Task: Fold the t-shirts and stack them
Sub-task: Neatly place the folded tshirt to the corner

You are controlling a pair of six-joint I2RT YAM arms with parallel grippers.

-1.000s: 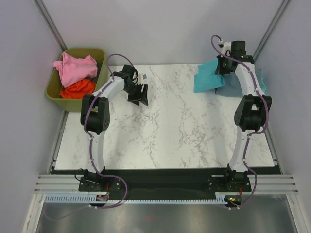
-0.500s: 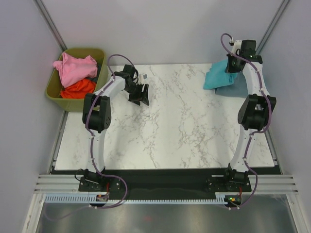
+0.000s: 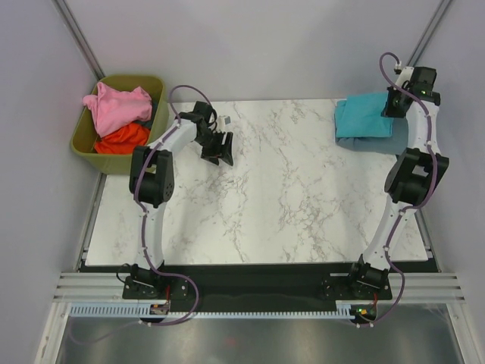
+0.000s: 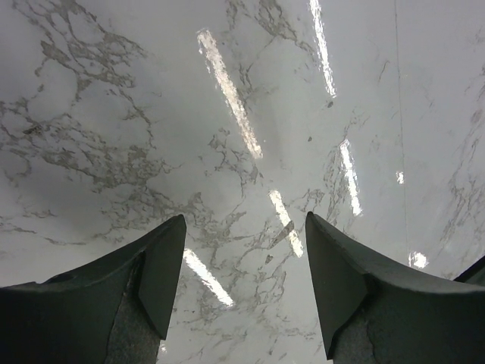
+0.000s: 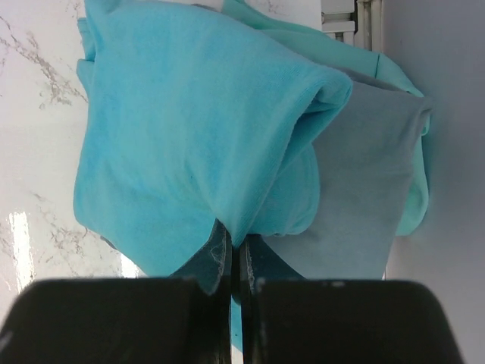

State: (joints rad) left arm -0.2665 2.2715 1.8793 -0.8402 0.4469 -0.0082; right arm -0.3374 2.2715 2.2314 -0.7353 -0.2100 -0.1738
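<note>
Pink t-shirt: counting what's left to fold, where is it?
Top view, far left: the pink t-shirt lies in the green bin, touching the orange-red t-shirt.

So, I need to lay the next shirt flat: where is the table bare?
Bare marble runs from the left gripper across to the teal shirt and down to the near edge. Crowded: the far-right corner.
</note>
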